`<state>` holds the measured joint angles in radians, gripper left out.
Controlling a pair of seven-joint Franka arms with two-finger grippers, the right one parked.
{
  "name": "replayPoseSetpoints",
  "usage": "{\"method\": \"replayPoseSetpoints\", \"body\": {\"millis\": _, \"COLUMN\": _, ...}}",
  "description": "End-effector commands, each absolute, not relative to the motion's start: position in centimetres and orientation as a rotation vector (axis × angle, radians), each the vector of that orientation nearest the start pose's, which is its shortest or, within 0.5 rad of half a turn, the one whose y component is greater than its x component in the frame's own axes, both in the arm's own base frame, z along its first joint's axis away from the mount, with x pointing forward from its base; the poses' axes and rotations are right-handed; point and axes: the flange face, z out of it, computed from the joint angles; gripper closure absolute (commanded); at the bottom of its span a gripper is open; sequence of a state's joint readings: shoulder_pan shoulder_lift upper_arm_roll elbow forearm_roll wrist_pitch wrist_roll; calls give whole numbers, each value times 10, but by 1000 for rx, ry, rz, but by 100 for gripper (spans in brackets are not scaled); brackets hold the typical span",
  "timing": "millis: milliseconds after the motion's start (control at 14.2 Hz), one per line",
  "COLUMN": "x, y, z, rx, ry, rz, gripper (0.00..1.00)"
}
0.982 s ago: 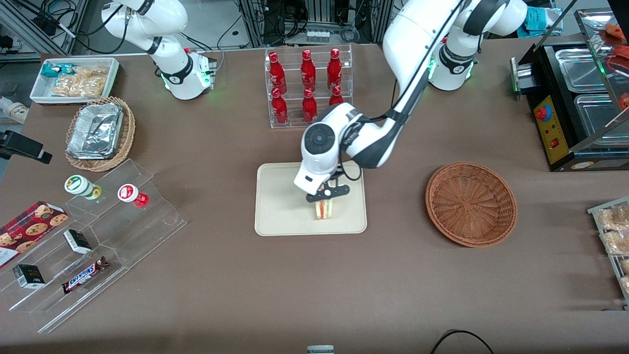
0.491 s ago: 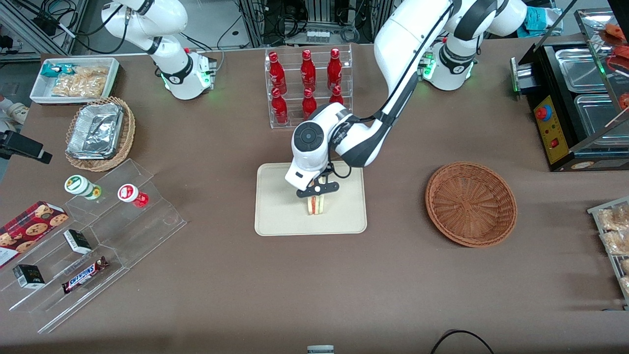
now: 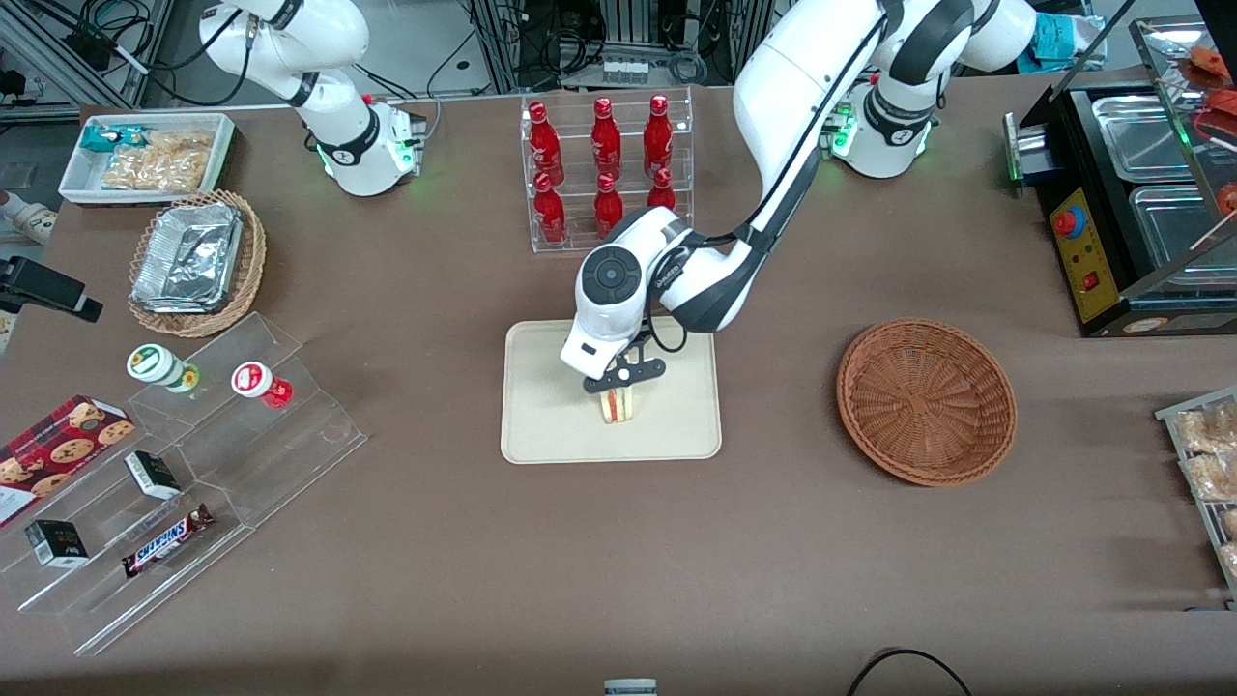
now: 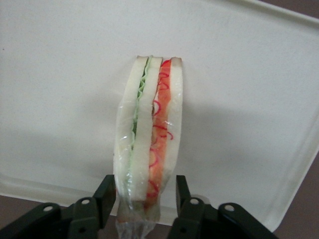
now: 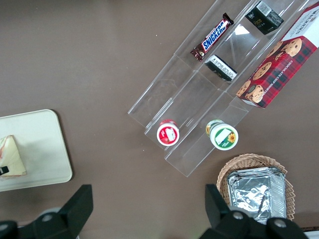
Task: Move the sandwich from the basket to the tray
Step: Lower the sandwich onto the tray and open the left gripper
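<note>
Brown tabletop; fingers (image 4: pixel 104 199) of bent-down gripper (image 3: pixel 621 379) opening around upright sandwich (image 3: pixel 618 405) over tray (image 3: pixel 541 425)

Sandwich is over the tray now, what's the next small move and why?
Probably keep opening the fingers and release. The gripper is opening around the plastic-wrapped triangular white-bread sandwich, which stands on edge over the flat cream rectangular tray, well inside its rim. The round reddish-brown wicker basket is already empty. Whether the sandwich touches the tray is unclear.

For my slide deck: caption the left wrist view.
Gripper opening around the wrapped sandwich, on edge over the cream tray.
</note>
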<state>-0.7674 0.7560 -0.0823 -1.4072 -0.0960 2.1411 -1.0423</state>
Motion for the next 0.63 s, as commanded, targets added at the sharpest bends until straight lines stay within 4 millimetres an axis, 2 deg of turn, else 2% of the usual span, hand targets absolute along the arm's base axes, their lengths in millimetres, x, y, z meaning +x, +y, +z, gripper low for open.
{"method": "replayPoseSetpoints", "body": {"millis": 0, "x": 488, "y": -537, "z": 303, "rx": -3177, "ry": -460, "rz": 171, "gripper": 0}}
{"method": "replayPoseSetpoints", "body": {"millis": 140, "x": 495, "y": -517, "z": 331, "rx": -3111, "ry": -416, "rz": 144, "gripper": 0}}
{"method": "replayPoseSetpoints", "body": {"millis": 281, "x": 511, "y": -491, "z": 345, "rx": -3054, "ry": -469, "rz": 114, "gripper": 0}}
{"method": "replayPoseSetpoints", "body": {"millis": 421, "x": 521, "y": -462, "z": 343, "rx": -2967, "ry": -516, "rz": 191, "gripper": 0}}
{"method": "replayPoseSetpoints", "body": {"millis": 491, "x": 526, "y": -446, "z": 348, "rx": -2937, "ry": -527, "rz": 218, "gripper": 0}}
{"method": "replayPoseSetpoints", "body": {"millis": 561, "x": 531, "y": -423, "z": 348, "rx": -2901, "ry": -552, "rz": 250, "gripper": 0}}
